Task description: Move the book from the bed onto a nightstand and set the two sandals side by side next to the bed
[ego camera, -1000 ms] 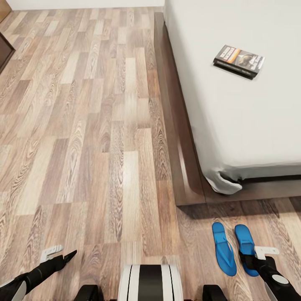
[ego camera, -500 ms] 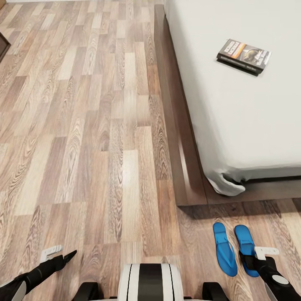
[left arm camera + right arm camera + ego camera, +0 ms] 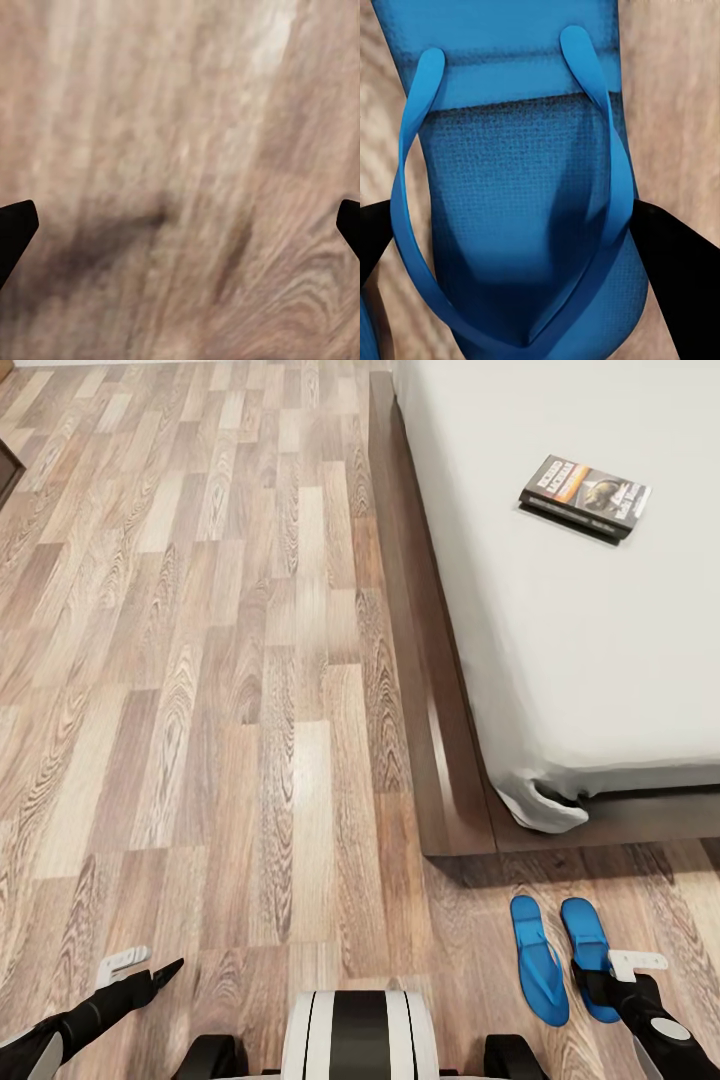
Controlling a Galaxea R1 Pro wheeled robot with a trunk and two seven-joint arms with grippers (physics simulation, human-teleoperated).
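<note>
The book (image 3: 585, 495), dark with an orange band, lies flat on the bed's pale mattress (image 3: 560, 650), well in from the edge. The two blue sandals lie side by side on the floor just off the bed's corner, one (image 3: 538, 960) to the left of the other (image 3: 586, 945). My right gripper (image 3: 600, 988) holds the strap end of the right-hand sandal (image 3: 525, 195). It is closed on the sandal, with a black fingertip (image 3: 375, 240) on either side of the sole. My left gripper (image 3: 155, 978) is open above bare floor (image 3: 180, 150).
The bed's dark wood frame (image 3: 420, 690) runs along the mattress and ends in a corner ahead of the sandals. Wide wood-plank floor (image 3: 220, 660) stretches to the left. A dark piece of furniture (image 3: 6, 470) juts in at the far left edge.
The whole picture has shifted a little, so the camera has moved. Book and sandals lie as before, and both grippers keep their poses.
</note>
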